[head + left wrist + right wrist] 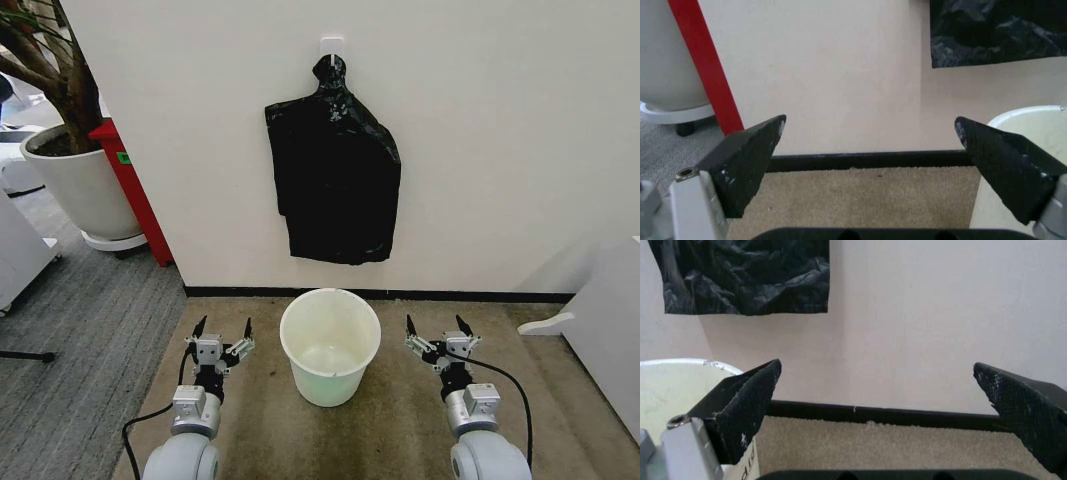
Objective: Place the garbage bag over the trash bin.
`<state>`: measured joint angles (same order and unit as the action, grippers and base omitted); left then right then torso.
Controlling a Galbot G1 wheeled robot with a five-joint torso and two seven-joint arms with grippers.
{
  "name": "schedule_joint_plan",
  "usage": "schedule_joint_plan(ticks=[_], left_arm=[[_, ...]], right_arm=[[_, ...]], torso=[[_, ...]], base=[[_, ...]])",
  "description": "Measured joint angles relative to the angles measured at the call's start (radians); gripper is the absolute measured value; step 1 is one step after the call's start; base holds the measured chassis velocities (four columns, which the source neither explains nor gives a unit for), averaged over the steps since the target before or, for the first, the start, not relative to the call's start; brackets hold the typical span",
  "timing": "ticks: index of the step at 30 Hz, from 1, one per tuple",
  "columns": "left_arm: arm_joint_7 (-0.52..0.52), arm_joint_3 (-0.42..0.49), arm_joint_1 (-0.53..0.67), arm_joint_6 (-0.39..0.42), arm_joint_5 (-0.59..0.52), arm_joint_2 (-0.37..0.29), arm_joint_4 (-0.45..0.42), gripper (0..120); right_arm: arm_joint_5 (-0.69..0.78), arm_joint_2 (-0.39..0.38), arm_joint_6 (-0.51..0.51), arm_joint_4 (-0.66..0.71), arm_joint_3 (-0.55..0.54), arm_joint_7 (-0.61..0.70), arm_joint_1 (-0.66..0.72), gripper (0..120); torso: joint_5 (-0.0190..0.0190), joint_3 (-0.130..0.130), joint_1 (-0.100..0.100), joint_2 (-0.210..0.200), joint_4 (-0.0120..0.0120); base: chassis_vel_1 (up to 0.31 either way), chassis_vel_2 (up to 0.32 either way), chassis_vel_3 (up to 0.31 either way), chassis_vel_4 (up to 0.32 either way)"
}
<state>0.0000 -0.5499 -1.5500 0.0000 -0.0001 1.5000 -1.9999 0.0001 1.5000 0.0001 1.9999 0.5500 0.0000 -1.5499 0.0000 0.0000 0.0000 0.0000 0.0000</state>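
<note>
The trash bin [330,385], round and cream-white, stands empty on the tan carpet close to the wall. My left gripper [224,328] is open low on the bin's left, and my right gripper [436,326] is open low on its right; both hold nothing. The left wrist view has the left gripper [869,122] beside the trash bin's rim [1030,117]. In the right wrist view the right gripper [877,365] is beside the trash bin [673,385]. The garbage bag, a flat black bundle [335,180] [993,30] [747,275] with a knotted top, hangs from a wall hook above the bin.
A large white plant pot [85,185] on a wheeled base stands at the left behind a red post [135,190]. White furniture [610,320] stands at the right. A black baseboard [450,296] runs along the wall.
</note>
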Motion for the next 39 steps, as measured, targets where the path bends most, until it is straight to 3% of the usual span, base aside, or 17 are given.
schedule_joint_plan(ticks=[15,21,27,28,32,34,39], left_arm=[[-0.01,0.007,0.009,0.0,-0.012,-0.012,0.0,99],[-0.135,0.082,0.111,0.013,-0.148,-0.144,0.009,79],[-0.308,0.187,0.252,0.031,-0.337,-0.328,0.022,95],[-0.308,0.187,0.252,0.031,-0.337,-0.328,0.022,95],[-0.42,0.253,0.343,0.038,-0.454,-0.447,0.028,100],[-0.431,0.266,0.333,-0.009,-0.444,-0.488,-0.013,100],[-0.428,0.265,0.309,-0.107,-0.397,-0.51,-0.037,98]], right_arm=[[0.003,-0.005,0.006,-0.003,-0.006,0.001,0.012,100],[0.061,-0.062,0.096,-0.074,-0.081,0.024,0.159,100],[0.135,-0.134,0.21,-0.16,-0.173,0.054,0.344,100],[0.135,-0.134,0.21,-0.16,-0.173,0.054,0.344,100],[0.141,-0.139,0.218,-0.168,-0.181,0.057,0.356,100],[0.141,-0.139,0.218,-0.168,-0.181,0.057,0.355,100],[0.163,-0.15,0.212,-0.164,-0.191,0.064,0.37,100]], torso=[[-0.0002,0.0,0.0,0.0,-0.0001],[-0.0001,0.0,0.0,0.0,0.0],[-0.0003,0.0,0.0,0.0,0.0005],[-0.0003,0.0,0.0,0.0,0.0005],[-0.0002,0.0,0.0,0.0,-0.0007],[-0.0004,0.0,0.0,0.0,-0.0005],[-0.0002,0.0,0.0,0.0,-0.0001]], base=[[0.0,0.0,0.0,0.0],[0.0,0.0,0.0,0.0],[0.0,0.0,0.0,0.0],[0.0,0.0,0.0,0.0],[0.0,0.0,0.0,0.0],[0.0,0.0,0.0,0.0],[0.0,0.0,0.0,0.0]])
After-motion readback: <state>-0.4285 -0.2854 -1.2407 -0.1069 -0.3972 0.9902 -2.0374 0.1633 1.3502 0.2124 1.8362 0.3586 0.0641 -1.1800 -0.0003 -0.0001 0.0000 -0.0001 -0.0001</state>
